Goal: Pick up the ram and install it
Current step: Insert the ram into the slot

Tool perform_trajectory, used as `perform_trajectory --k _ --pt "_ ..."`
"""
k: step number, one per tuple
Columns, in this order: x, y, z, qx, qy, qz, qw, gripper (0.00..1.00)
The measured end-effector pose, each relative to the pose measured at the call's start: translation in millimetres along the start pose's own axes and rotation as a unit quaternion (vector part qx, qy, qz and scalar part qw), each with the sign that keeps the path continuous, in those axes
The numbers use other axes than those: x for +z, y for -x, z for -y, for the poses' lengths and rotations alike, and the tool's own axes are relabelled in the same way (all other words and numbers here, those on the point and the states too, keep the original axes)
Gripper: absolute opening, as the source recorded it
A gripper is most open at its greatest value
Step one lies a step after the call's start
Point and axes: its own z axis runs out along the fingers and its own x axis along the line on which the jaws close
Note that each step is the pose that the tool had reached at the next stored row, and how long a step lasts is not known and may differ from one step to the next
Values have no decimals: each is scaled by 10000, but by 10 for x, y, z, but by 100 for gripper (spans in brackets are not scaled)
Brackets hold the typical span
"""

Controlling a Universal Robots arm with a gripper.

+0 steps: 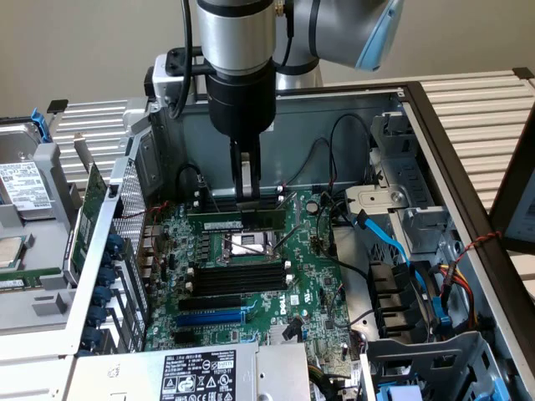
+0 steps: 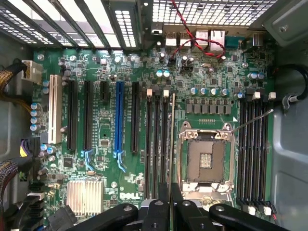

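Observation:
The ram [image 1: 222,224] is a long thin green stick held level under my gripper [image 1: 248,203], whose dark fingers are shut on its middle. It hangs above the motherboard [image 1: 313,288], apart from it, inside the open computer case. In the wrist view the ram [image 2: 173,144] shows edge-on as a thin line running out from between my fingers [image 2: 161,211]. That line falls between a bank of black memory slots [image 2: 156,144] with white end clips and the open CPU socket [image 2: 207,159]. A second bank of memory slots [image 2: 252,149] lies on the socket's other side.
A blue expansion slot [image 2: 118,120] and black slots sit beyond the near memory bank. The socket's thin metal lever [image 2: 252,119] sticks up at an angle. Black and blue cables [image 1: 393,242] and drive bays crowd the exterior view's right. The power supply [image 1: 201,372] sits at the front.

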Motion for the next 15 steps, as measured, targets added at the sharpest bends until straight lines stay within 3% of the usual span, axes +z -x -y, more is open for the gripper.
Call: perform_trajectory --k 15 --pt "230 -31 -5 3 -6 -3 10000 13"
